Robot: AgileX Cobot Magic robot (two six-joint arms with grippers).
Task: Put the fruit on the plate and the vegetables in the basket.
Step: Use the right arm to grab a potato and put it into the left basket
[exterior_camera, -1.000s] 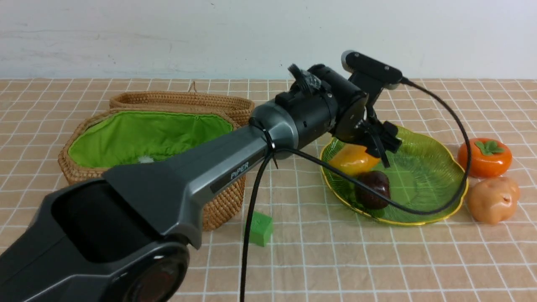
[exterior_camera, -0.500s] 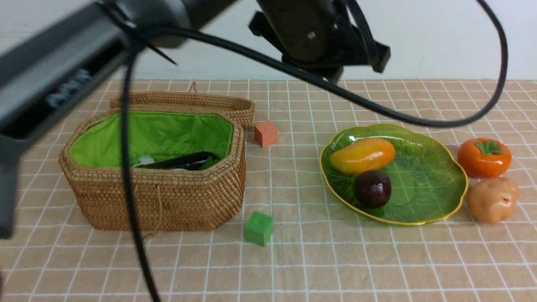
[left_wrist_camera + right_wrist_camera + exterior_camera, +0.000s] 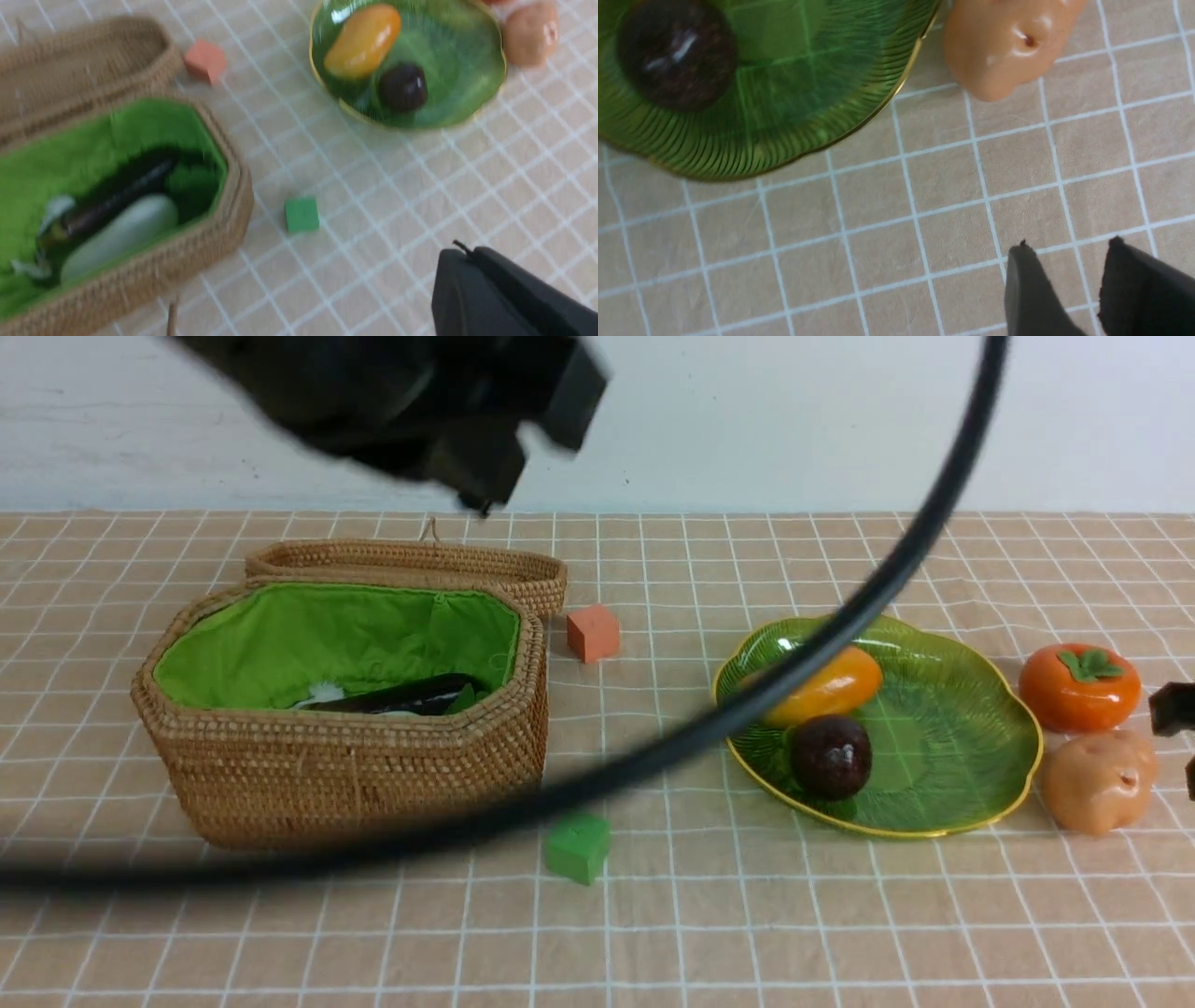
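Note:
The green plate point(image 3: 971, 747) holds the yellow-orange mango point(image 3: 826, 686) and the dark mangosteen point(image 3: 831, 756). On the cloth to its right sit the orange persimmon point(image 3: 1078, 686) and, nearer, the tan potato point(image 3: 1097, 779). The wicker basket point(image 3: 355, 775) at the left holds the eggplant point(image 3: 401, 695) and the white radish point(image 3: 121, 233). My left gripper point(image 3: 465, 252) is shut and empty, high above the cloth between basket and plate; it is a blur in the front view. My right gripper point(image 3: 1069, 242) stands open over bare cloth, close to the potato point(image 3: 1008, 42).
An orange cube point(image 3: 592, 633) lies behind the basket's right end and a green cube point(image 3: 577, 847) in front of it. The basket's lid point(image 3: 411, 565) lies open behind it. A black cable point(image 3: 747, 709) sweeps across the front view.
My left arm has risen from over the plate and swung up and to the left, and its gripper has shut on nothing. The right gripper's tip has come in at the right edge.

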